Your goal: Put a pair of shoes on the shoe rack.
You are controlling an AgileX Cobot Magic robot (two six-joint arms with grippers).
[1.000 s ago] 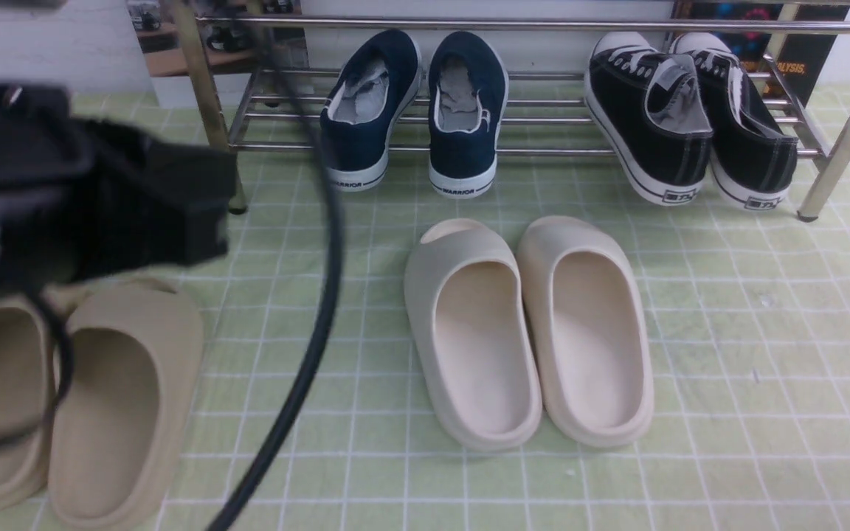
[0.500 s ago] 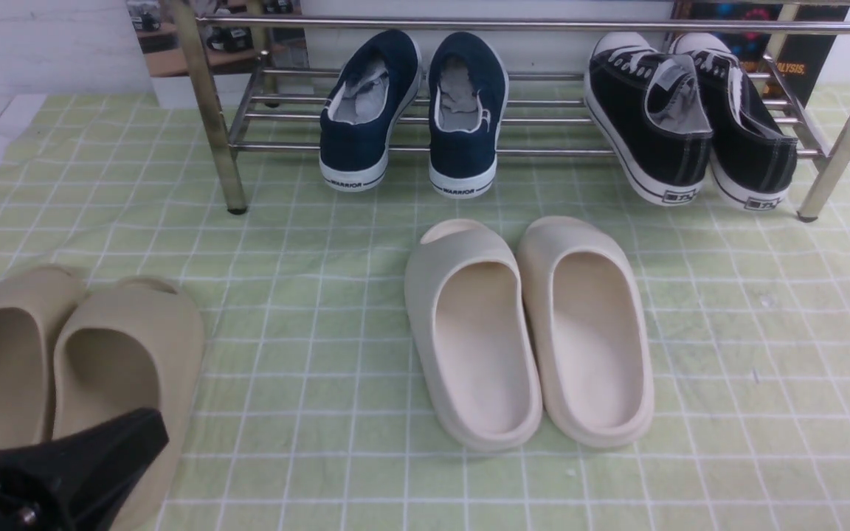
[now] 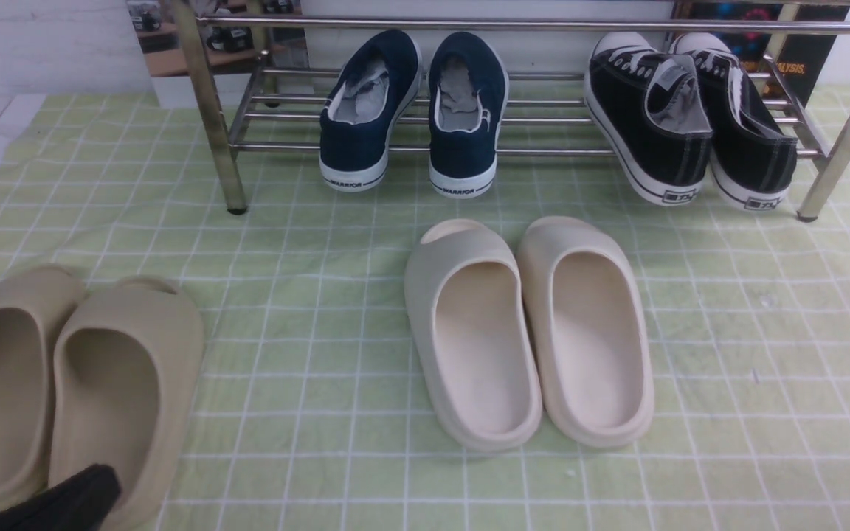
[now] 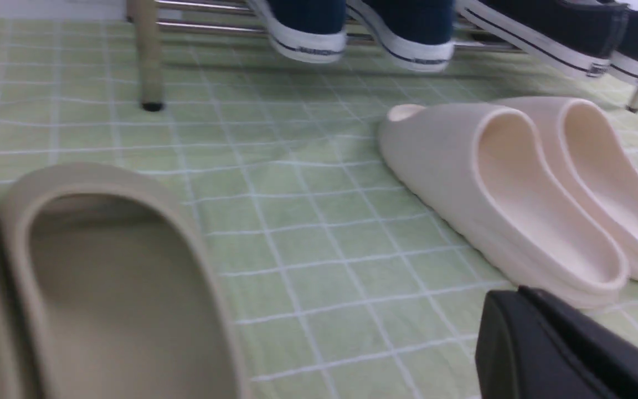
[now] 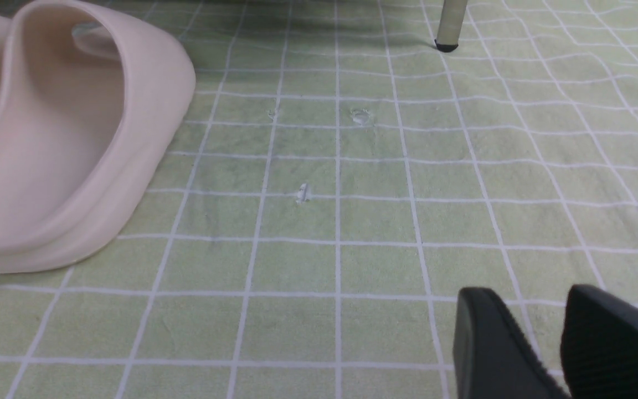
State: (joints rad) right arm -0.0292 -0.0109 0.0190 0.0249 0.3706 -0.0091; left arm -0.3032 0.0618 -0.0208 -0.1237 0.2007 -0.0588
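While heels overhang the front bar, a slip is the remaining risk.
Front view: navy-blue canvas slip-ons [image 3: 414, 110] are seen resting on the chrome-steel rack [image 3: 543, 26]. Left wrist view: the left pincer [image 4: 562, 349] cannot be judged. Right wrist view: the right pincer [image 5: 540, 338] is held slightly parted, empty.

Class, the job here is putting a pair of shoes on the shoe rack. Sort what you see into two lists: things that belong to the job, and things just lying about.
Belongs to the job:
- navy slip-ons, resting on the rack
- shoe rack

Just lying about:
- black sneakers, also on the rack
- cream slides, on the green checked cloth
- beige slides, on the cloth
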